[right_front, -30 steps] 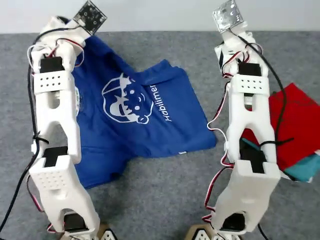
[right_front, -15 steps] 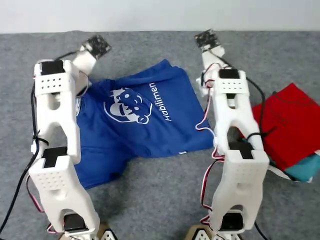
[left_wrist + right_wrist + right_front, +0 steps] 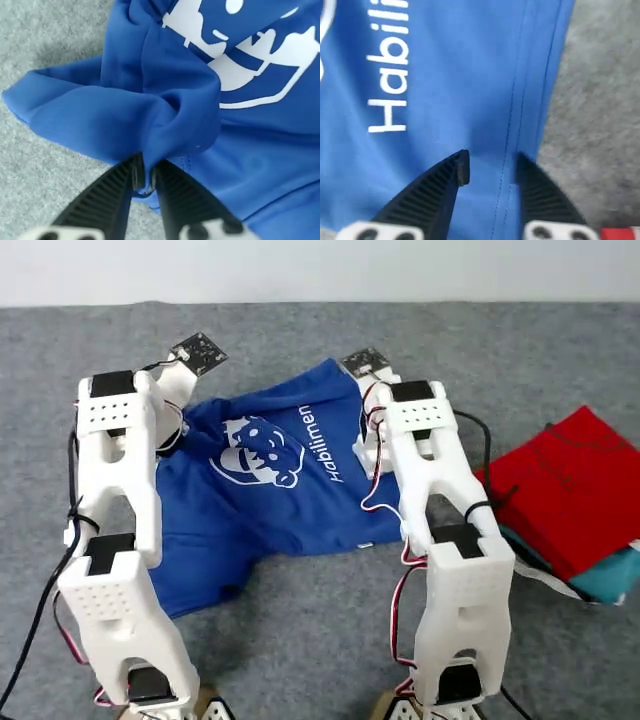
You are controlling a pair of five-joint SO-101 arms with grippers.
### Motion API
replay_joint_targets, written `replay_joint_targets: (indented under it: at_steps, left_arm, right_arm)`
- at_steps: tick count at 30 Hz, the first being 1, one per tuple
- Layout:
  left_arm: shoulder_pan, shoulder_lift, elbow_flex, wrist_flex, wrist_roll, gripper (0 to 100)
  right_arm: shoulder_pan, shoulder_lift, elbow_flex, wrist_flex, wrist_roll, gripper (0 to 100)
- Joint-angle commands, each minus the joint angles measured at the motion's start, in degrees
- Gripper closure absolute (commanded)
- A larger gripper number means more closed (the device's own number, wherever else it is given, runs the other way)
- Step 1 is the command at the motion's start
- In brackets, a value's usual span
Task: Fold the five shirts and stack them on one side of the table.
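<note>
The desk (image 3: 330, 640) has a grey, felt-like cover, and a pale wall (image 3: 320, 265) closes it at the far edge. At the left, the grey shows as a thin strip beside the left arm (image 3: 110, 490). More of it shows between the two arm bases, in front of the blue shirt (image 3: 290, 490), and a wide band runs from the shirt back to the wall. At the right edge a red shirt (image 3: 575, 485) lies on top of a teal one (image 3: 612, 580), both well apart from the blue shirt.

From above, the left arm covers the left part of the blue shirt, so I cannot follow the cloth there. The right arm (image 3: 445, 530) lies across the shirt's right border and also hides the near corner of the red shirt. The teal shirt is cut off by the edge of the view, and I cannot tell how many pieces are in that pile.

The left tool (image 3: 144, 175) is closed tight on a bunched fold at the edge of the blue shirt. The cloth is squeezed between its ridged fingers (image 3: 107, 192) and rises from them in a thick wrinkle, with grey desk just beside. The right tool (image 3: 490, 167) stands moderately open over the shirt's right hem. One finger is above the blue inside the double seam, the other at the hem's outer border next to the grey. It holds nothing, and I cannot tell if its tips touch the cloth.
</note>
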Motion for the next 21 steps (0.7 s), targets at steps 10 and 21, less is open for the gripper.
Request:
replay_joint_targets:
  at_steps: [10, 21]
  left_arm:
    - [0.1, -0.8, -0.1, 0.4, 0.6, 99]
    - [0.4, -0.8, -0.2, 0.2, 0.6, 99]
  right_arm:
    - [0.4, 11.9, -11.3, 5.0, -4.7, 84.8]
    - [0.6, 12.8, -25.4, 23.6, -4.7, 98.8]
